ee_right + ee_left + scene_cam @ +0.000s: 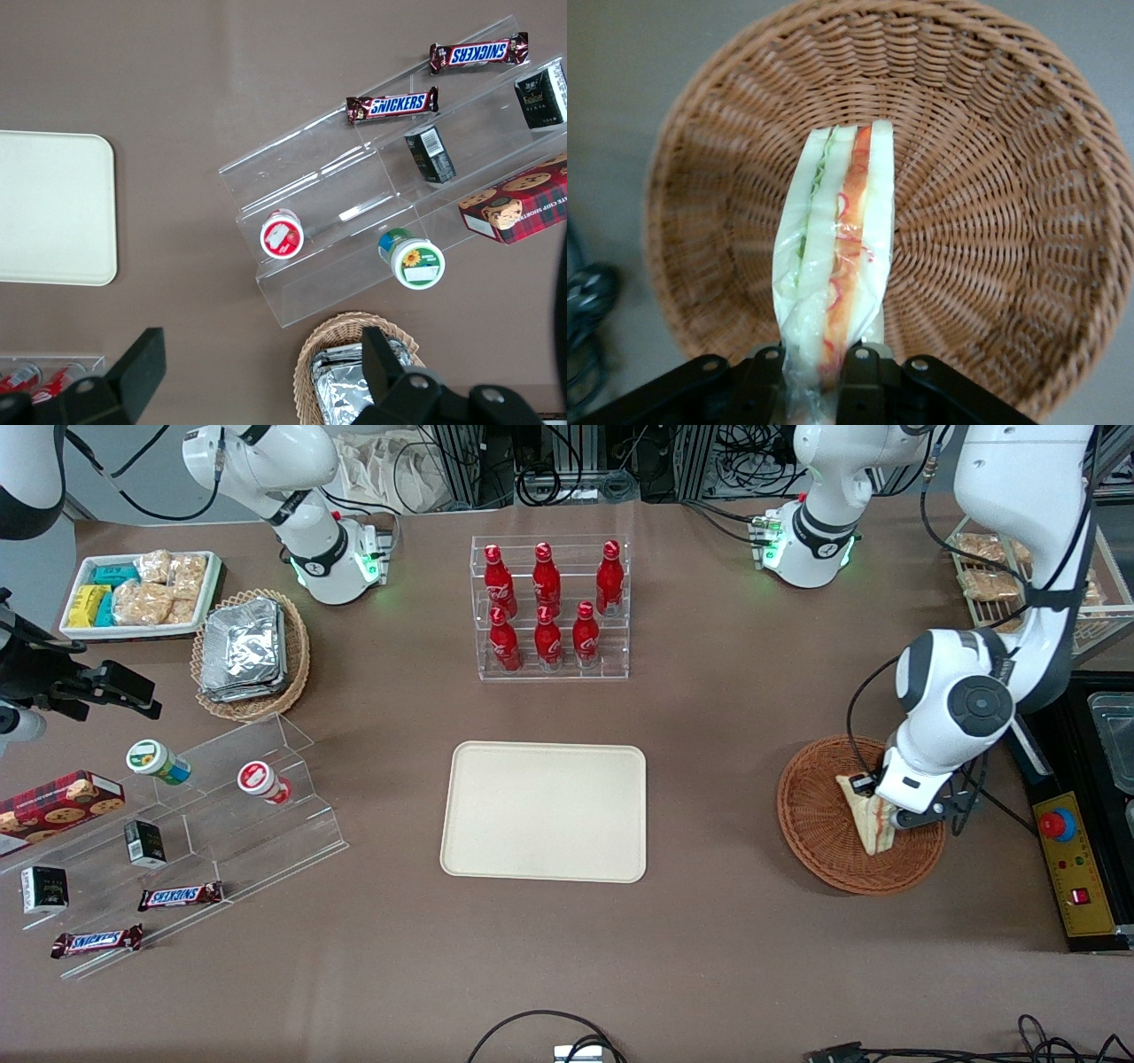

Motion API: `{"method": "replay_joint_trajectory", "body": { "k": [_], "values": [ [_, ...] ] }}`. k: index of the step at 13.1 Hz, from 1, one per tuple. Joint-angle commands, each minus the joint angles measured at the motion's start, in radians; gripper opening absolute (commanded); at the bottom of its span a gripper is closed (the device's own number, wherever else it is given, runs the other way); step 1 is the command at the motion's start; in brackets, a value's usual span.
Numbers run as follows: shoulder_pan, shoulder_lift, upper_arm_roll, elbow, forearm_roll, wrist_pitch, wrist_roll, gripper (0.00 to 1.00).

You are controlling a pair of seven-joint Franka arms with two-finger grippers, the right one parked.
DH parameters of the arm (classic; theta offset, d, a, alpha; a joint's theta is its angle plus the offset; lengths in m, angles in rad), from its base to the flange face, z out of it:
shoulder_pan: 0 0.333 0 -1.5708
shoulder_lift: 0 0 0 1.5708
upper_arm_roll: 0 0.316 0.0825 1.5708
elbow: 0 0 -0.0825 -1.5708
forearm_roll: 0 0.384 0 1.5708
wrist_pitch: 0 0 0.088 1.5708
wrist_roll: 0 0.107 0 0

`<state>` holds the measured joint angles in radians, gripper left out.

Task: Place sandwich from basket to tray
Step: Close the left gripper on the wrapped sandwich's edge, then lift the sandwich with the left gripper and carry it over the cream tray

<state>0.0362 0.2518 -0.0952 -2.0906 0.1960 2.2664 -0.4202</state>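
Presently, positions are given relative to the basket.
Basket: set on the brown table toward the working arm's end, well apart from the tray.
Sandwich: held over the basket's woven floor, its red and green filling edge turned to the wrist camera.
Gripper: positioned above the basket's inside, its two fingers closed on one end of the wrapped sandwich.
Tray: laid flat at the table's middle, sideways from the basket, nothing on it.
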Motion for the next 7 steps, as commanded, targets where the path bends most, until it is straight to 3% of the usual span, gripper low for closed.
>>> {"method": "replay_joint_trajectory", "body": {
  "k": [1,4,7],
  "values": [
    [-0.002,-0.077,-0.037,0.177,0.022,-0.32,0.036,0.0],
    [0.007,-0.078,-0.09,0.416,0.013,-0.612,0.119,0.0],
    [0.008,-0.085,-0.148,0.572,0.006,-0.789,0.196,0.01]
  ]
}}
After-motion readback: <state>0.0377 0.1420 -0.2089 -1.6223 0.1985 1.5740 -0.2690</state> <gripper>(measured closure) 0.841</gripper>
